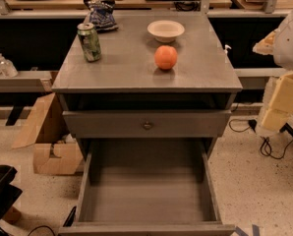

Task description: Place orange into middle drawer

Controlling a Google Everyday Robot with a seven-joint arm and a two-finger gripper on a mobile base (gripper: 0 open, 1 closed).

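Claw (pixel 280 104) hangs right of the bench (pixel 122 73), seemingly empty; spread or closed, I cannot tell. I'd swing it left over the orange (pixel 165 57), smooth and round, sitting just near of the white bowl (pixel 165 30), grip across its middle, then lower it into the pulled-out middle drawer (pixel 146 195).

So the grey cabinet top (pixel 127 70) has four things sitting on it. Back left there's a crumpled blue chip bag (pixel 100 14), and right in front of it a green soda can (pixel 89 42) standing upright. Over towards the back right is a shallow white bowl (pixel 165 30), right way up. The orange (pixel 165 57) sits just in front of the bowl, close but not touching. The gripper (pixel 264 43) is off past the right edge, not over the top.
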